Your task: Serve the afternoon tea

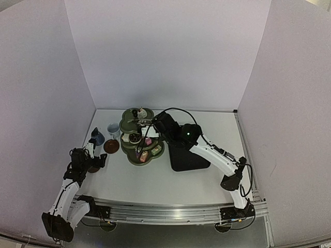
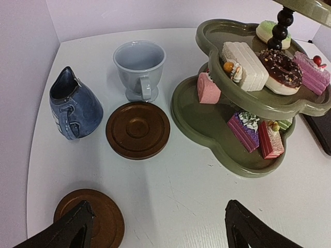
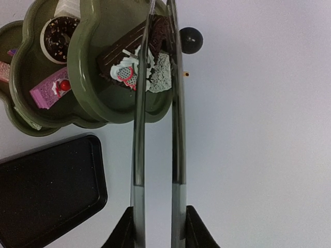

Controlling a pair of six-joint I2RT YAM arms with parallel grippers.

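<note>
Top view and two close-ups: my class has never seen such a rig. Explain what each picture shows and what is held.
Two white robot arms stand at the table edge, each ending in a two-finger gripper. The top view looks down from behind them; each close-up comes from a wrist camera. On the table: a green three-tier stand of small cakes, a black tray, an upright pale cup, a dark-blue jug, two brown saucers. The right gripper holds tongs, tips either side of a chocolate slice on the top tier. The left gripper is open, empty.

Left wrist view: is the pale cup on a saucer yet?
No, the pale cup stands on the table, just behind an empty saucer.
</note>
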